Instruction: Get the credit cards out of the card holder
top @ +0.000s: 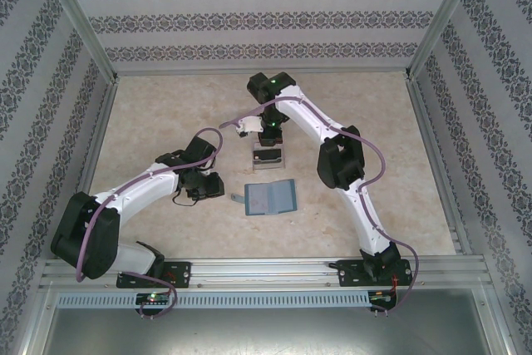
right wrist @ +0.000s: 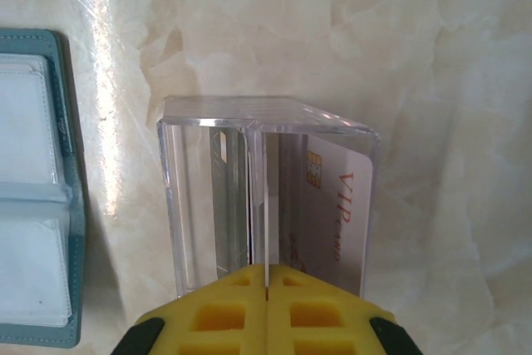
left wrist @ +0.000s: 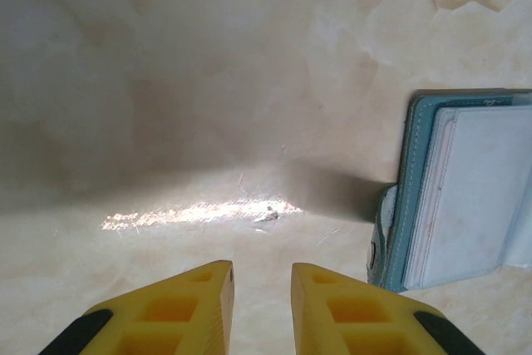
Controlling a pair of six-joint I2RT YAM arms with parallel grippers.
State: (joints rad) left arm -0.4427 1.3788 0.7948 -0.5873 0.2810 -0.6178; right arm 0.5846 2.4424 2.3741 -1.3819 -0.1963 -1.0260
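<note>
Lab test booth: aluminium-framed wallpapered walls point(top: 266, 18) around marble-look table point(top: 166, 106).

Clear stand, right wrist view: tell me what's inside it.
A pale card with a chip and red VIP lettering. The jaws of the right gripper cover its near end.

We count one card holder point(top: 268, 198) with two inner panels point(right wrist: 29, 114). One clear stand point(right wrist: 266, 122). One pale card point(right wrist: 328, 214) stands inside it; whether there are more, we cannot tell. Two hands: left hand point(left wrist: 262, 270), right hand point(right wrist: 266, 268).
</note>
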